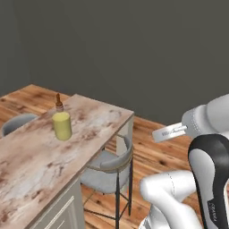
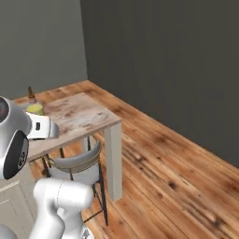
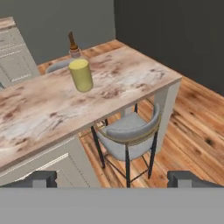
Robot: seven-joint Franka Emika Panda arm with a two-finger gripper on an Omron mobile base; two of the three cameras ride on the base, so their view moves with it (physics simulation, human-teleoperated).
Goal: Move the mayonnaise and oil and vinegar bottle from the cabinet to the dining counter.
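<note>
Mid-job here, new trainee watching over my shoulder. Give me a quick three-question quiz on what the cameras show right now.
1. True or false: the oil and vinegar bottle stands upright on the dining counter.
2. Multiple choice: in the hand view, the gripper is A) shut on the bottle, B) open with nothing between its fingertips, C) shut on a stool.
3. Fill in: the grey stool stands tucked under the counter's ____ near its end.

Key:
1. True. It stands with its brown stopper on top.
2. B. The fingertips sit wide apart, well back from the counter.
3. Edge.
</note>
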